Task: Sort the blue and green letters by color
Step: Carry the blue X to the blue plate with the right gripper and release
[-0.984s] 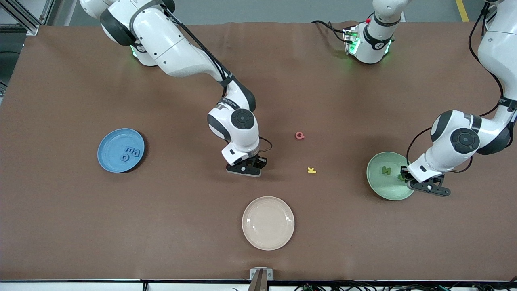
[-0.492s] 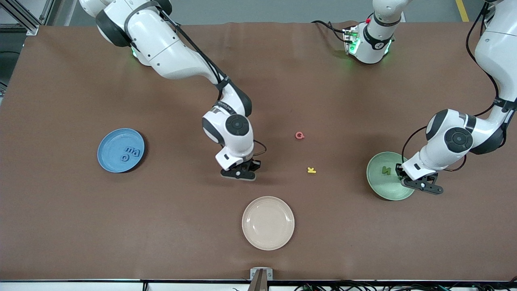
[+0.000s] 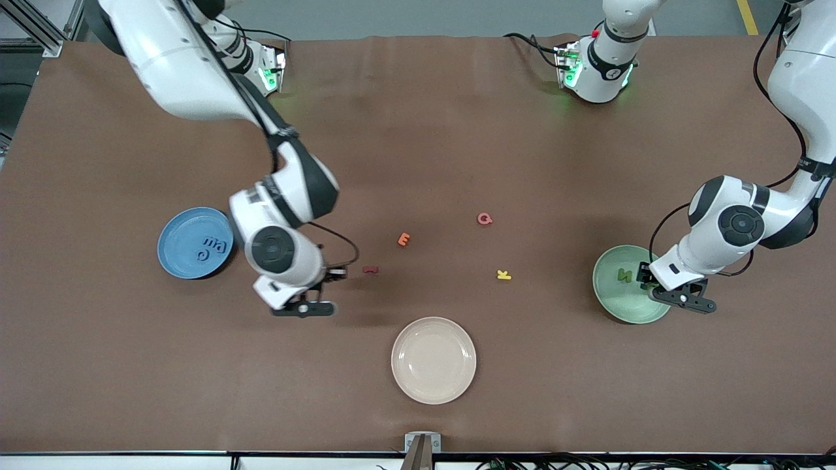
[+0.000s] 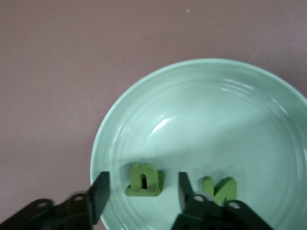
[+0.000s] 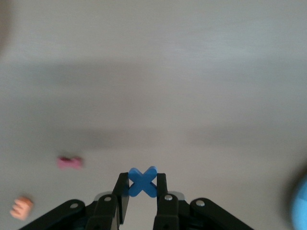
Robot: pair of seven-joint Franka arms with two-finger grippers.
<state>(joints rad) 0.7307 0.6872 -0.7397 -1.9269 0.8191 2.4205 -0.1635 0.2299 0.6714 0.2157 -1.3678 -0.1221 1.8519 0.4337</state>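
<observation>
Right hand [image 5: 142,191] is clamped on a blue X [image 5: 142,181], up in the air over bare worktop [image 3: 418,130] between the blue plate [image 3: 176,230] and the dark red letter [image 3: 370,269]. Step in hand looks like carrying the X to the blue plate, where blue letters [image 3: 214,247] already lie. Best done by keeping height until the hand is over the plate's open half, then lowering inside the rim and releasing low so the X doesn't bounce out or land on the letters already there. Path is short and nothing stands in it; the rim on the hand's side is the only edge to clear. Left hand [image 4: 142,194] hangs low over the green plate [image 4: 249,105], fingers spread wide and holding nothing; a green letter [image 4: 144,180] lies in the plate between them, a green N [image 4: 219,189] just beside. Its cleanest exit is probably straight up, since a sideways pull could drag a finger into either letter or catch the plate wall. The orange E [image 3: 404,239], pinkish Q [image 3: 484,219] and yellow K [image 3: 503,275] sit mid-worktop, well apart from both hands; the cream plate [image 3: 434,360] nearer the camera is empty.
</observation>
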